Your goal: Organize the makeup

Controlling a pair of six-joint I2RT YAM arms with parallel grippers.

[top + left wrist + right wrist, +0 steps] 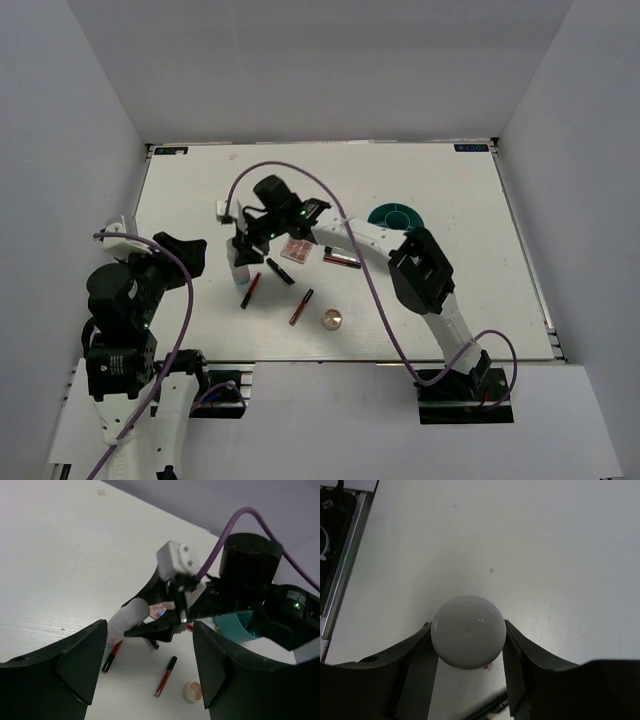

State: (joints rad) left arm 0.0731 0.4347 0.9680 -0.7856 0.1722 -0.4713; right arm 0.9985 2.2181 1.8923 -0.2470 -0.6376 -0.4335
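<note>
Left of centre, right tool (467, 637) pinches the bottle (467, 625).
Seems stiff, slick, light; grip near the top. Left tool (150, 625) wide, empty.

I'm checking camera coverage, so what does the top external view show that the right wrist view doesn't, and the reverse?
Only top external: the teal container, square palette, round compact and left tool. Only right wrist: the rounded cap of the white bottle from straight above, a finger against each side. Both: that bottle, the right tool and the table.
</note>
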